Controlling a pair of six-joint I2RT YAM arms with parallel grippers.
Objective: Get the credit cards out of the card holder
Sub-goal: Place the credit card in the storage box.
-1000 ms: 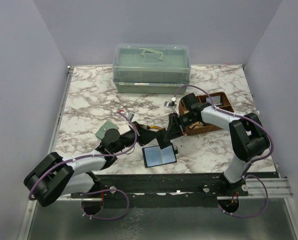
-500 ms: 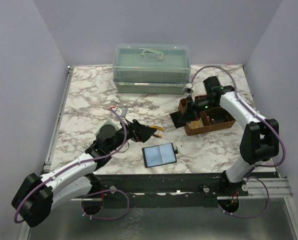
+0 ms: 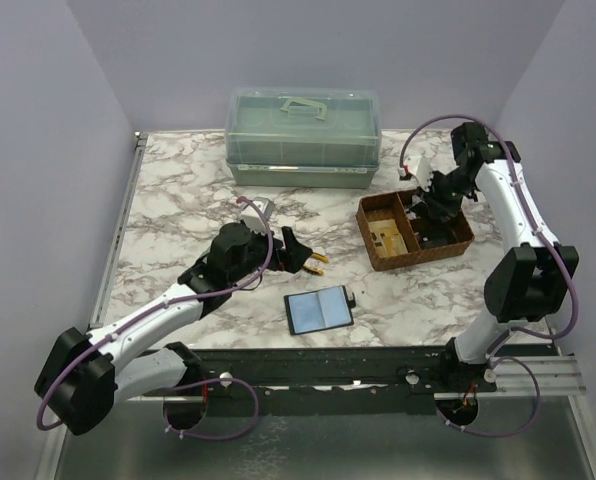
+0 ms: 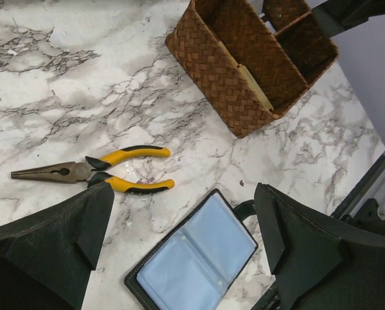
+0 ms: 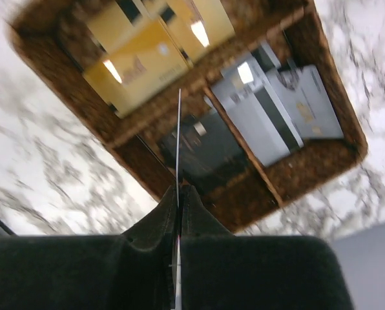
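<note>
The card holder (image 3: 319, 311) lies open and flat on the marble near the front edge, its blue-grey lining (image 4: 192, 258) facing up. My left gripper (image 4: 185, 194) hangs open above its far edge, touching nothing; from above, the left gripper (image 3: 294, 250) sits just left of the pliers. My right gripper (image 5: 179, 190) is shut on a thin credit card (image 5: 179, 129), seen edge-on, over the woven basket (image 5: 328, 161). Grey credit cards (image 5: 276, 106) lie in one compartment of that basket. In the top view the right gripper (image 3: 428, 205) is above the basket (image 3: 370, 250).
Yellow-handled pliers (image 3: 316, 262) lie just beyond the card holder and show in the left wrist view too (image 4: 95, 173). The basket (image 4: 244, 58) also holds gold cards (image 5: 147, 58) and a dark card (image 5: 205, 148). A translucent green lidded box (image 3: 303, 135) stands at the back.
My left gripper opened and drew back from the card holder. My right arm swung from beside the card holder to the back right, carrying the card over the basket.
</note>
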